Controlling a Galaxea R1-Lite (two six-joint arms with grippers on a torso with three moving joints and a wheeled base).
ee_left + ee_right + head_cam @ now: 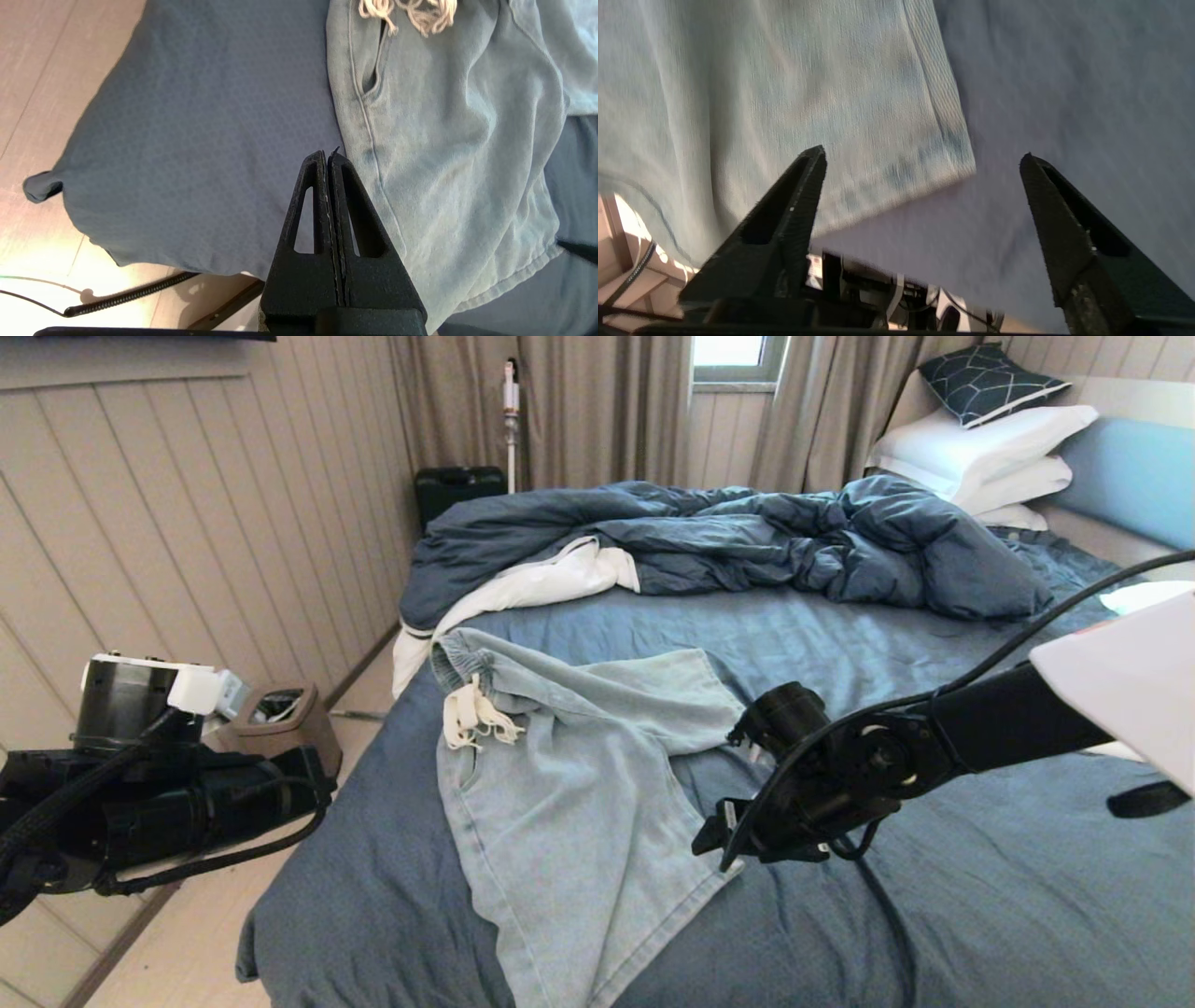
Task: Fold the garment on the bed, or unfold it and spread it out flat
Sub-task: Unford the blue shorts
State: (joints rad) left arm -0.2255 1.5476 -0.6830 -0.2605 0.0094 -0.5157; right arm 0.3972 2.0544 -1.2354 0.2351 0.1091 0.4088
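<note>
Filling most of the room, the bed (934,644) is carrying the garment (579,784) near its left edge, one leg lying angled away from the other, so folding looks barely begun. Right gripper (920,186) is hovering, jaws wide apart, over the near leg's hem corner. Left gripper (329,156), pressed together and empty, is hanging beside the bed.

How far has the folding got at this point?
Barely begun. The garment lies rumpled on the bed, one leg angled sideways, no neat fold visible. In hand: the right tool hangs open over a hem corner, gripping nothing. The left tool is shut, off the bed's side. All folding remains.
</note>
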